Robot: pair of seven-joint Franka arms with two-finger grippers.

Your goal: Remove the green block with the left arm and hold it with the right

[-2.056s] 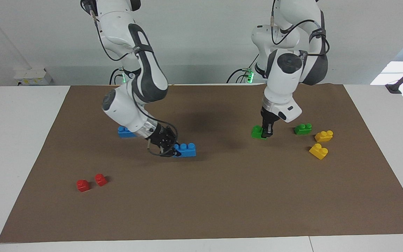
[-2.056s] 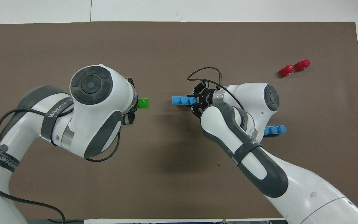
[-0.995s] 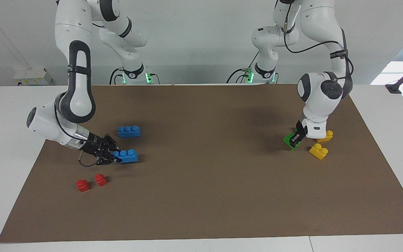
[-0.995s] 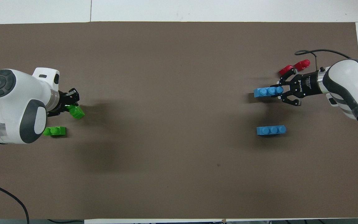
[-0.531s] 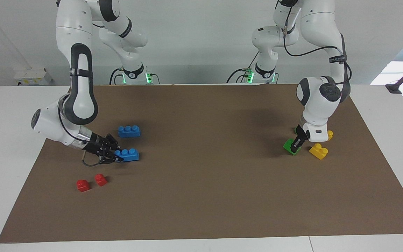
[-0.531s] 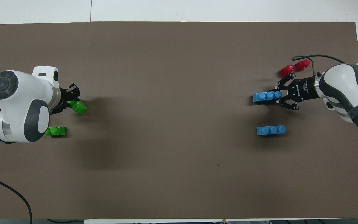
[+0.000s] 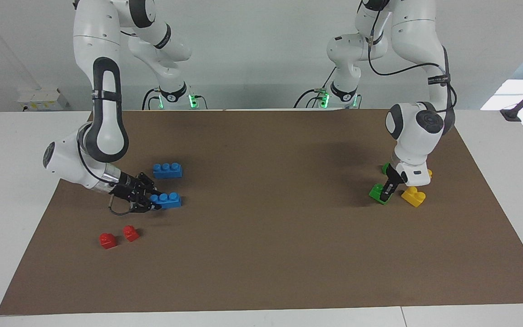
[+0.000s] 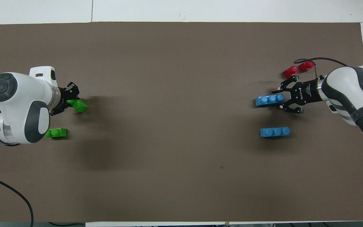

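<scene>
Two green bricks sit toward the left arm's end of the tabletop (image 7: 261, 272); the left hand (image 7: 385, 194) pinches the green block (image 7: 376, 192), tilted askew low over the mat, studs partly hidden. The right hand (image 7: 149, 200) is letting go of a blue brick (image 7: 167, 200).

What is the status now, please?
Left gripper shut on green block, low at mat. Right gripper letting go of blue brick. Yellow brick beside green block.
</scene>
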